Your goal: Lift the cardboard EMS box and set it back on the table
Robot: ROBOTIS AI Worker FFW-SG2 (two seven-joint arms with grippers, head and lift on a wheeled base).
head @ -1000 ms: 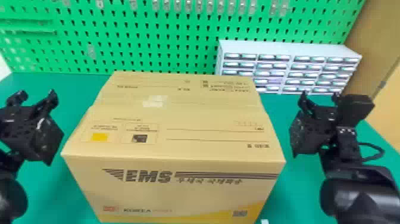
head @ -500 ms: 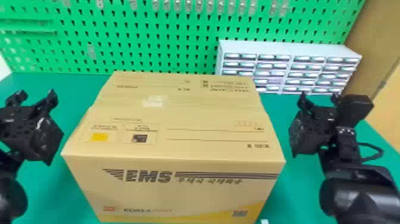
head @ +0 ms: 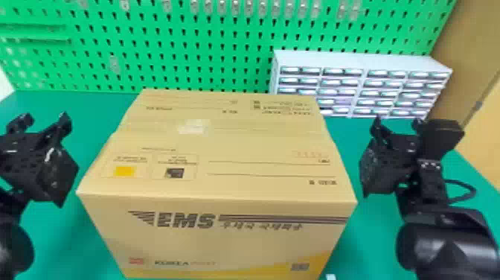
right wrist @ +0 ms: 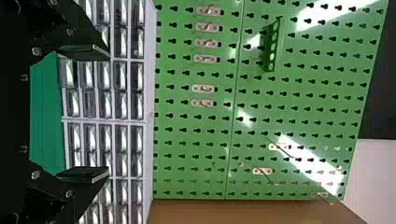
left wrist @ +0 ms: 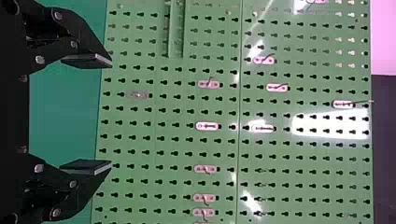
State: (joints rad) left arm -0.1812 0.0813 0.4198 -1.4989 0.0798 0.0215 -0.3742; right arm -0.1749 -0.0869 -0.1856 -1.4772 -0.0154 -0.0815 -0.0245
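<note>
The cardboard EMS box (head: 223, 156) rests upright and closed on the green table (head: 55, 100), its printed side facing me. Left of the box, apart from it, is my left gripper (head: 42, 124); in the left wrist view the same gripper (left wrist: 111, 114) is open with nothing between its fingers. My right gripper (head: 398, 124) stands off the box's right side, also clear of the cardboard. Seen from its own wrist, the right gripper (right wrist: 109, 113) has its fingers spread wide and holds nothing.
A green pegboard (head: 208, 48) rises behind the table. A grey drawer cabinet (head: 359, 59) stands at the back right, behind the box and beyond my right gripper. A small white object (head: 330, 277) lies by the box's near right corner.
The right arm has shifted very slightly to the left, toward the box. The box and the left arm look the same as before.
</note>
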